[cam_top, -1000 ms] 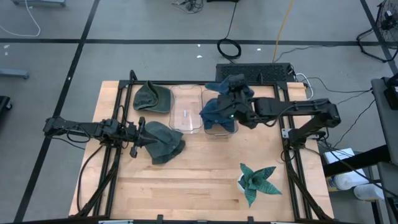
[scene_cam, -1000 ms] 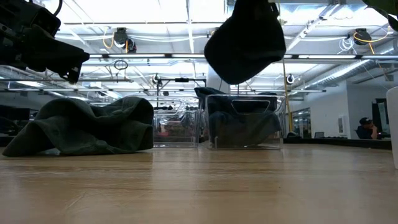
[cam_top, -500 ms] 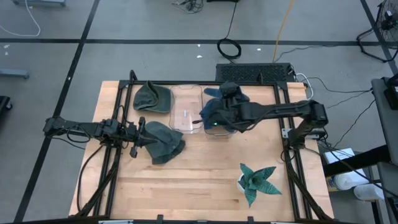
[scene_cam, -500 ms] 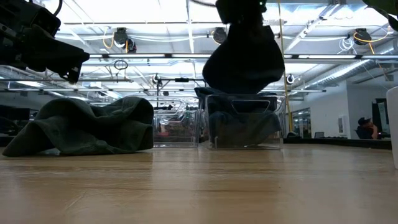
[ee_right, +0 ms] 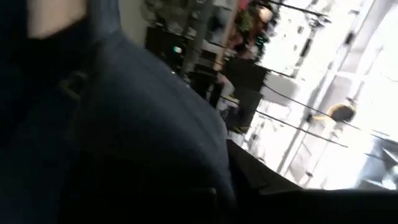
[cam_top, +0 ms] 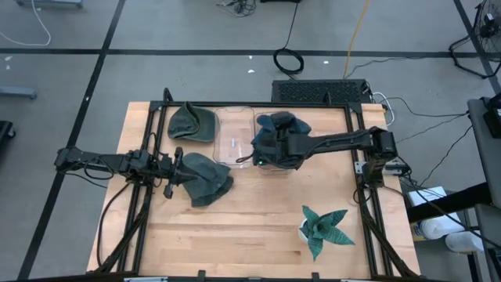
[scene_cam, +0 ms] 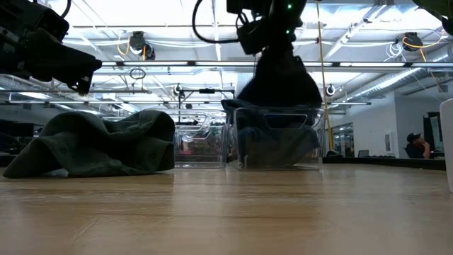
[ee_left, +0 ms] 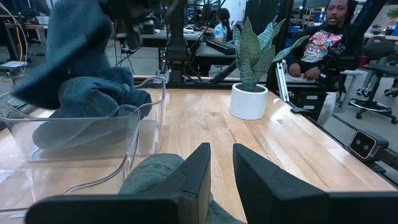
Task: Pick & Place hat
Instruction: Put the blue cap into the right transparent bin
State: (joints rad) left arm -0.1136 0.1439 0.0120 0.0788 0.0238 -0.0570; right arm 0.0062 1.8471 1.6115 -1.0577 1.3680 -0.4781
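blue hat (cam_top: pixel 275 135) hangs clenched in the right gripper's (cam_top: pixel 270 149) fingers over the clear bin (cam_top: pixel 275 163) at the bench's (cam_top: pixel 250 227) twelve o'clock, and releasing it off-centre could drape it over the rim instead of inside.

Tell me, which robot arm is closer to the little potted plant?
The right. Its gripper holds a blue hat over the clear bin, just beyond the plant; the left gripper hovers across the table over a green hat.
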